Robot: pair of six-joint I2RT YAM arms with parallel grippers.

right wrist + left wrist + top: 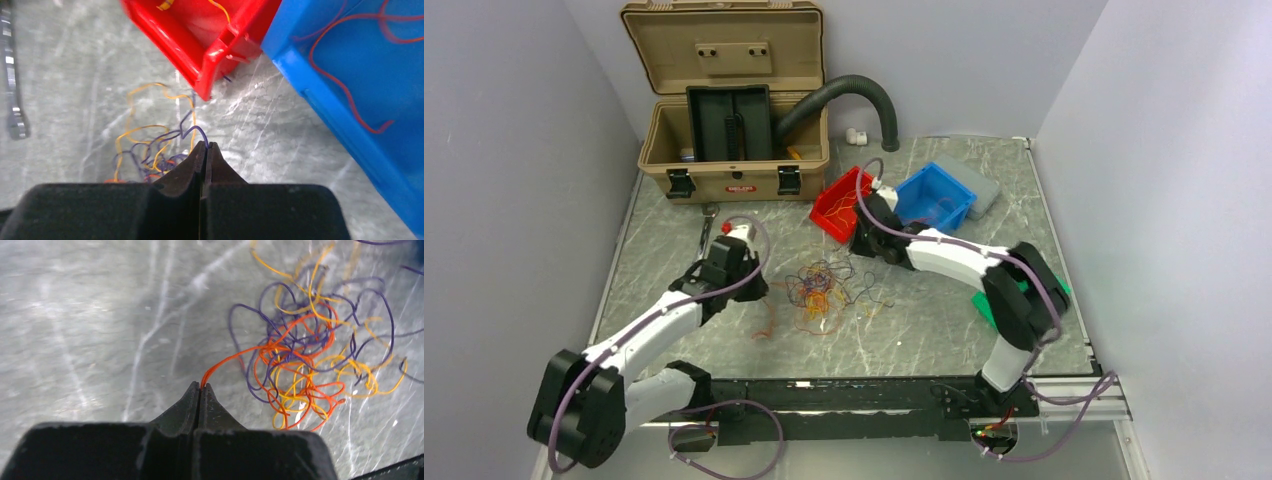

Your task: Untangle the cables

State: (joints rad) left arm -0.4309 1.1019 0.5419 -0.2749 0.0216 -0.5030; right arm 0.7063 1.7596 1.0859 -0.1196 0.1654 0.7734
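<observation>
The cables [829,290] lie as a loose tangle of thin orange, yellow and purple wires mid-table between the arms. In the left wrist view the tangle [310,355] sits to the right, and an orange-red cable [235,357] runs from it into my left gripper [200,386], which is shut on it partway along. My right gripper [206,144] is shut on a purple cable [192,130] that loops back into the tangle [150,150]. From above, the left gripper [756,287] is left of the pile and the right gripper [864,250] is behind it.
A red bin [842,205] with a yellow wire [220,10] and a blue bin [936,195] with a red wire [350,85] stand behind the tangle. An open tan toolbox [734,120] and black hose [864,95] are at the back. A wrench [12,100] lies left.
</observation>
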